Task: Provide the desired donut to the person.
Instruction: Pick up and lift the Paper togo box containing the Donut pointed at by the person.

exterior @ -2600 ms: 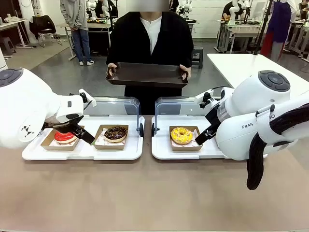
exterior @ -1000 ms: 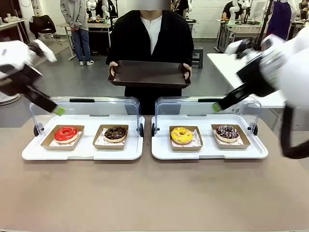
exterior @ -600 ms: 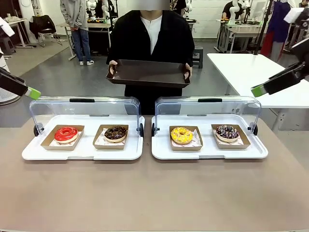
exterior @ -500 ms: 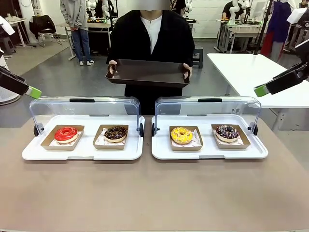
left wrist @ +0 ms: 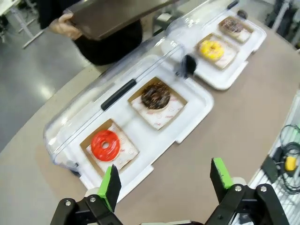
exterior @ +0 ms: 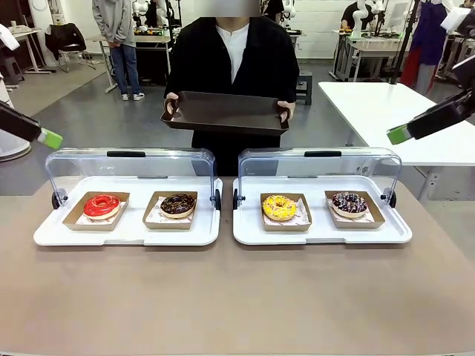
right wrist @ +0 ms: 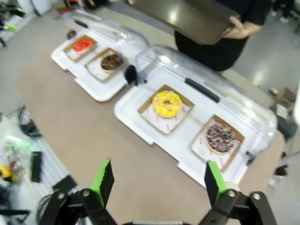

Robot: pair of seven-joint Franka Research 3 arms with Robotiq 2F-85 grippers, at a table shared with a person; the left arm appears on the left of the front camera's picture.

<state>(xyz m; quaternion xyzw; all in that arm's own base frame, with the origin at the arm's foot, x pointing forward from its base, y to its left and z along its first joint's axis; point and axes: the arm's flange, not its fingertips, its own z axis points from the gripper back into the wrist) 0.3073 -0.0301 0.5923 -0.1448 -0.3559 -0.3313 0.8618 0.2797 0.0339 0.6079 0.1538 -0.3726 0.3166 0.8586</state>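
Several donuts sit in cardboard trays. A red donut (exterior: 102,205) and a chocolate donut (exterior: 178,204) lie on the left white tray (exterior: 126,236). On the right white tray (exterior: 319,237) are a yellow donut (exterior: 279,208) and a dark sprinkled donut (exterior: 349,202). The person (exterior: 230,52) stands at the far side holding a dark brown tray (exterior: 226,113) in both hands. My left gripper (left wrist: 166,176) hangs open high above the table's left end, with nothing between its jaws. My right gripper (right wrist: 158,180) is also open and empty, high over the right end.
Clear hinged lids (exterior: 130,159) stand open behind both white trays. A white table (exterior: 371,104) is at the far right. The brown tabletop (exterior: 237,297) in front of the trays is bare. Other people stand far behind.
Both arms rose from low over the trays and swung outward to the picture's edges. Over the last half second they barely moved. The person keeps the brown tray held out.
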